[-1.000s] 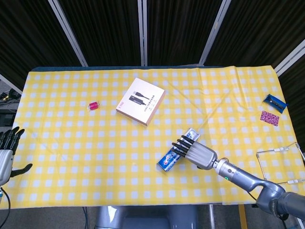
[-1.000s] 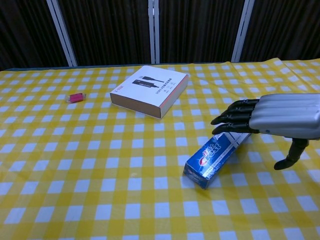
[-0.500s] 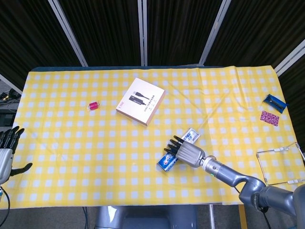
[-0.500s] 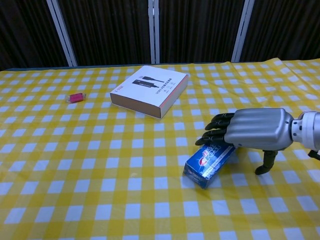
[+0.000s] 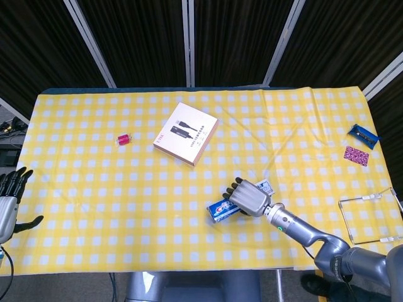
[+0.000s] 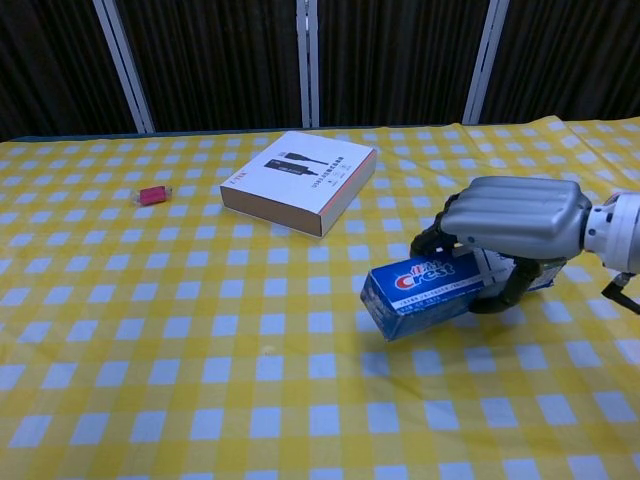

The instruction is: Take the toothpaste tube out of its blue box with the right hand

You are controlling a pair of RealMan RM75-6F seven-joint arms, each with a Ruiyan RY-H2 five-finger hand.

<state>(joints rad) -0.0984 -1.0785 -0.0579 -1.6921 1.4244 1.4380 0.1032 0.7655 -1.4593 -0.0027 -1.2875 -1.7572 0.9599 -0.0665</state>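
The blue toothpaste box [image 6: 425,295] [image 5: 221,209] is lifted at a tilt just above the yellow checked cloth, with its printed side facing the chest view. My right hand [image 6: 512,225] [image 5: 247,197] grips it from above, fingers curled over the top and the thumb under the right part. The box's right end [image 5: 264,186] pokes out past the hand. No tube shows outside the box. My left hand [image 5: 7,200] hangs off the table's left edge with its fingers apart, holding nothing.
A white flat carton [image 5: 186,133] [image 6: 300,180] lies at the table's middle back. A small red item [image 5: 123,139] [image 6: 153,195] sits to its left. A blue packet [image 5: 363,134] and a pink card [image 5: 356,155] lie at the far right. A wire frame [image 5: 371,217] stands at the right edge.
My right hand came down over the box, closed around it and lifted it off the cloth, turning its printed face towards the chest view. The left hand stayed put.
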